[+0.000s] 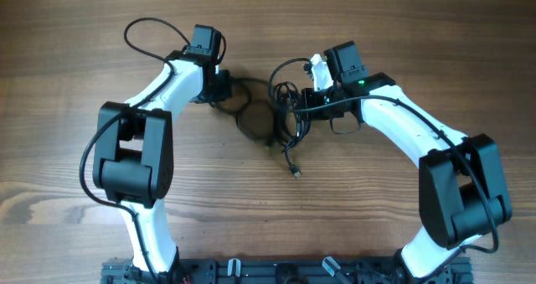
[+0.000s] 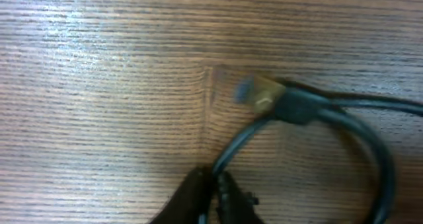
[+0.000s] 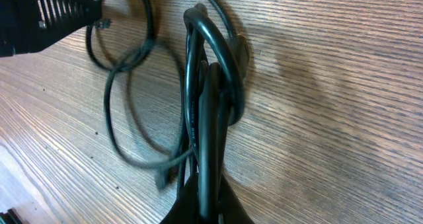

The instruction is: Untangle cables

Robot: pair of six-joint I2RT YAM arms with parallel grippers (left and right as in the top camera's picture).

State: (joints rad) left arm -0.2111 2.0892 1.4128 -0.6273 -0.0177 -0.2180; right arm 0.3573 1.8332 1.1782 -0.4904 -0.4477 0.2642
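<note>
Starting on the left of the wood-grain table [image 1: 59,58]: the left gripper [image 1: 223,88] is down low at the left edge of the cables [image 1: 255,116]. On its wrist cam the fingers [image 2: 188,201] sit at the very bottom of the shot and look pressed together. They're nipping a single black cord that curves up out of them toward a chunky plug [image 2: 297,106] lying flat on the wood. That plug has a pale yellowish tip, but it's too blurry to say what kind of connector it is. Another cord runs off from it to the right edge of the view.

In the middle of the table, seen from overhead, the cables are a mess of thin black loops. A couple of rounder rings lie flat between the two grippers, and there's a tighter knotty clump further right. One loose end trails down toward the robot's side of the table and finishes in a small plug [image 1: 295,173], sitting on its own well apart from both arms.

Over on the right, the right gripper [image 1: 304,100] is buried in that clump. Its wrist cam shows the fingers [image 3: 178,214] clamped shut on a bunch of strands that run straight up from the tips and fold over in a tight bend. Looser loops fan out on the wood to the left of that bundle. The other arm's black gripper pokes in at the top-left corner of that view, with a cord right at its tip.
</note>
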